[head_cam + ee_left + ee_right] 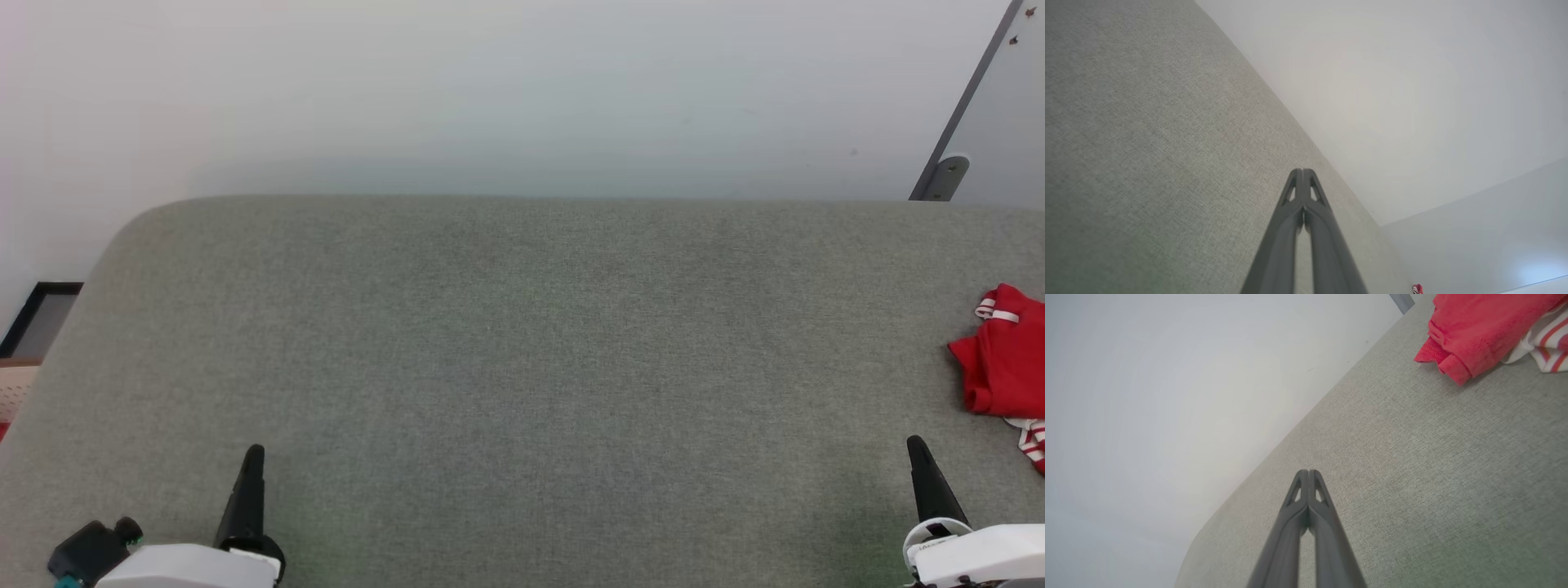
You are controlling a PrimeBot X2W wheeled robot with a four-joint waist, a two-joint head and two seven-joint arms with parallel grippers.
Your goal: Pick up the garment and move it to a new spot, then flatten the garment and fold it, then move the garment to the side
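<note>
At three o'clock on the grey padded surface (522, 327), hard against the head view's edge: the garment (1000, 359), bunched in a red heap, striped trim spilling out toward five o'clock. Cut off by the frame, so no telling how far it extends or whether a neat fold hides beneath. Fits a shirt waiting in a heap to be taken up, and just as well one already set aside.

Likely hazards, as a judgement: so close to the margin, prone to sliding off if nudged outward. Loose layers, so a pinch on the top fold alone would probably drag the rest or undo any fold. Shut tips pressed into it would shove the cloth, not take it.

Right gripper (914, 443) at five o'clock, clenched on nothing, tip leaning toward eleven, low over the surface. Garment near it at one o'clock but apart, as in the right wrist view. Left gripper (255, 451) at seven o'clock, likewise clenched and empty, pointing to twelve, well apart from the shirt.
</note>
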